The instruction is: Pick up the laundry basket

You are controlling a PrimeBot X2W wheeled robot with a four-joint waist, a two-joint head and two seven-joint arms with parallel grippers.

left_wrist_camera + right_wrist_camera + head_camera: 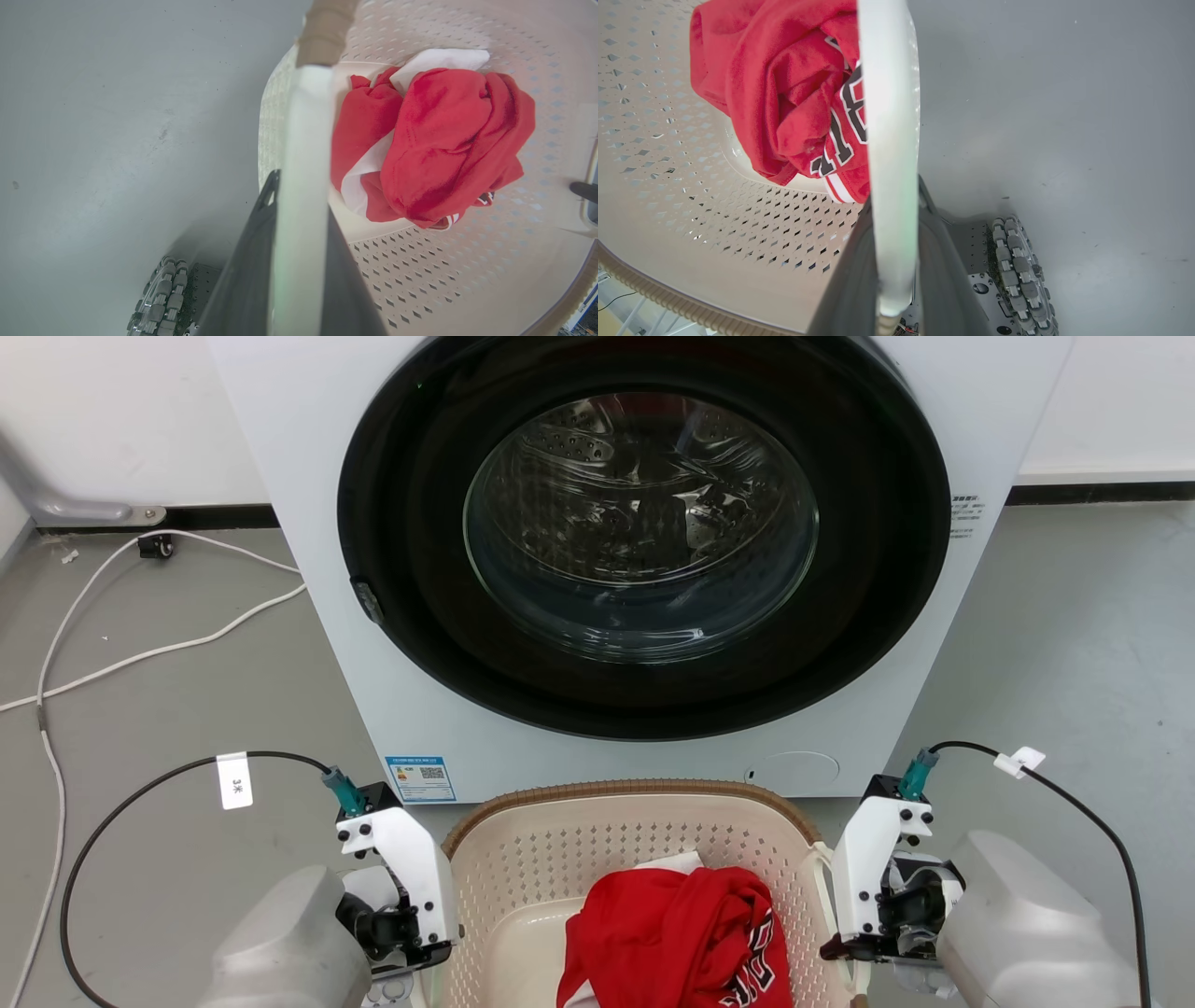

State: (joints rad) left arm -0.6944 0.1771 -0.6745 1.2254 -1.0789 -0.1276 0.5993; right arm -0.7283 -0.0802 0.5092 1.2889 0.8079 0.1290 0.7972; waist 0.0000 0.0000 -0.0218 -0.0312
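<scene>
Both handles (302, 140) of the laundry basket (560, 859) sit clamped between jaws.

Cream laundry basket (560, 859) with diamond-hole pattern, brown-rimmed — red garment (672, 933) with black-and-white lettering, white washing machine (644, 551)

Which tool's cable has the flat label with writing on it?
The left cable, on the left tool, with the white tag; the right cable bears just a small clip.

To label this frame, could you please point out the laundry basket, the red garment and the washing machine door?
laundry basket (635, 790), head view, brown far rim.
red garment (672, 933), head view, bundle's middle.
washing machine door (640, 523), head view, glass centre.
</scene>
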